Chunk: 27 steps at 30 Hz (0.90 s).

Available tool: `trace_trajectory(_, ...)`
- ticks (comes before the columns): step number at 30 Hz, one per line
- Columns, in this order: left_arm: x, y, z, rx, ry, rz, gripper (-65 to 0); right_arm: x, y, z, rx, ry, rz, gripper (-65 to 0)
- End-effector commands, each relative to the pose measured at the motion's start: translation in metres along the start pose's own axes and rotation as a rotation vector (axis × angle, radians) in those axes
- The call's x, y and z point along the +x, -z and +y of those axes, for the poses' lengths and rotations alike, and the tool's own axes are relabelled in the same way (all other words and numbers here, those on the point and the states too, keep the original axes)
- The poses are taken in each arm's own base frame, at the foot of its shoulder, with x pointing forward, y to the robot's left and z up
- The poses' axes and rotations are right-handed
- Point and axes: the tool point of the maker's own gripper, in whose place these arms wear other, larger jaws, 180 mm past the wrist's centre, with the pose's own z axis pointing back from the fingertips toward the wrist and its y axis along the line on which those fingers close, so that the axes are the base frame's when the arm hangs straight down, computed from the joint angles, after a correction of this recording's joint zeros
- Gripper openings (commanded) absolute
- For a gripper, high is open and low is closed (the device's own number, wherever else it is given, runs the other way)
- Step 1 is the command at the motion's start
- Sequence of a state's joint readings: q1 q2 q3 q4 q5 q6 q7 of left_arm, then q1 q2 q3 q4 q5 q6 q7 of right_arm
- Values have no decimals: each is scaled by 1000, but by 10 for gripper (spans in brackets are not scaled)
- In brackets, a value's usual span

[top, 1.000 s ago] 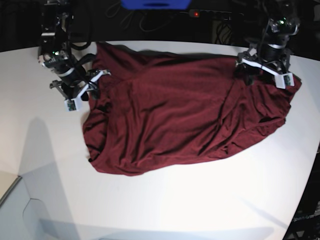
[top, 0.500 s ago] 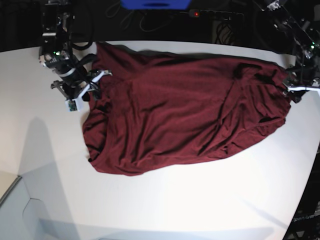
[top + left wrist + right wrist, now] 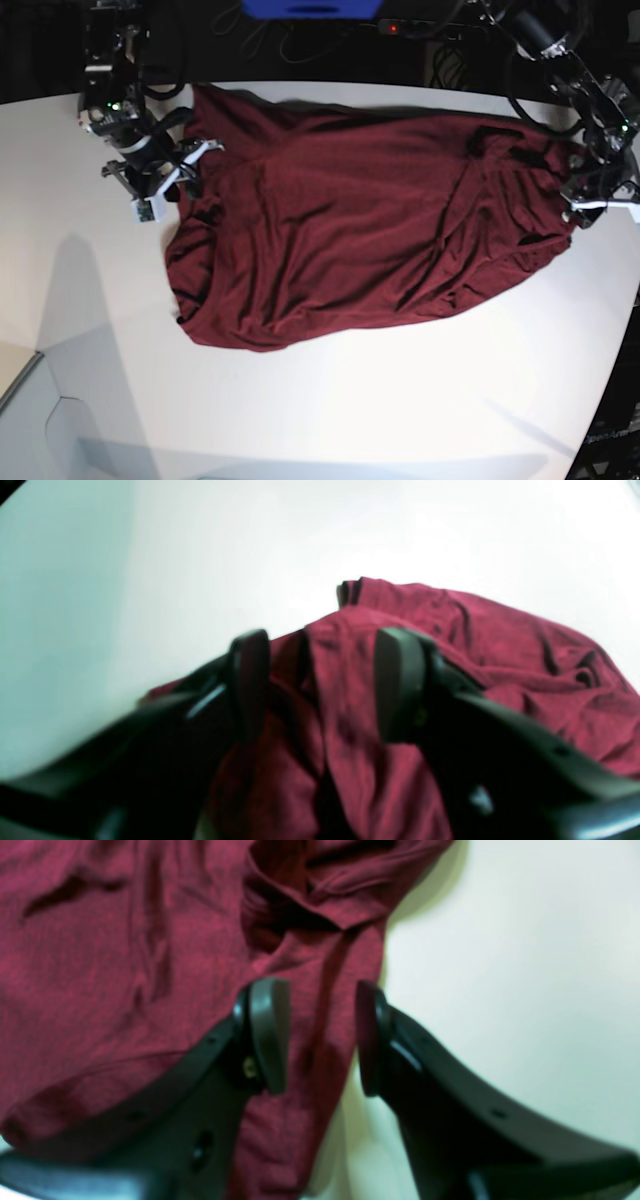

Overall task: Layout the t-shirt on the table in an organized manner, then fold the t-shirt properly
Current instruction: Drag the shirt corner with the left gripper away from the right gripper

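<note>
While I watch the left wrist feed, I see my left claw (image 3: 320,685) with its two black fingers (image 3: 250,680) standing apart, a raised ridge of the t-shirt (image 3: 450,630) running up between them. Whether the pads actually touch the cloth I cannot tell; nothing looks pinched. In the base view this claw (image 3: 590,205) sits at the shirt's end nearest the table's right edge, just where the crumpled fabric stops.

On the right wrist feed, my right claw (image 3: 320,1035) is also parted, narrower than the left, and a strip of the shirt's edge (image 3: 150,940) passes through the gap. One finger (image 3: 267,1035) lies over the cloth, the other over the line where cloth meets bare table (image 3: 525,965). The fabric there lies slack, so I read no grip. From the base camera this claw (image 3: 170,180) is at the shirt's opposite end, near the table's far left corner.

Outward from both claws, the t-shirt (image 3: 370,230) lies spread lengthwise across the far half of the table (image 3: 350,400), stretching from claw to claw. It is wrinkled, with deep folds bunched toward the right end and a rounded, rumpled bulge toward the near left. Its far edge runs close to the table's back edge, while the near half of the tabletop is plain white surface.
</note>
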<state>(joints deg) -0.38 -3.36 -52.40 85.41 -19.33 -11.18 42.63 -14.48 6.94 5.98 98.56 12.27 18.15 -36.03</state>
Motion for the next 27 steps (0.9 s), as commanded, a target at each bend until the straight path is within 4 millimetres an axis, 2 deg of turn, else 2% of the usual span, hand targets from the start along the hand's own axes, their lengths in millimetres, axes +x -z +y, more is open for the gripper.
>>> trace_trajectory(1, 17, 1, -5, -15, 1, -44, -366, 12, -2, -2, -1, -9, -40, -423)
trace_trajectory(3, 13, 6, -6, -18, -11, -33, -387, 12, -2, -3, -3, -8, -40, -423)
trace_trajectory(9, 6, 15, -8, -25, -38, -5, -388, 12, -2, -4, -5, -10, -39, -423)
trace_trajectory(13, 11, 18, -11, -30, -42, -13, -388, 12, -3, -5, -7, -11, -39, -423)
trace_trajectory(19, 4, 22, -8, -26, -52, 11, -395, 12, -3, -5, -7, -11, -39, -423)
trace_trajectory(24, 4, 22, -9, -30, -54, 11, -449, 12, -3, -5, -7, -11, -39, -423)
trace_trajectory(27, 7, 21, -10, -33, -52, 2, -458, 12, -3, -5, -7, -11, -39, -423)
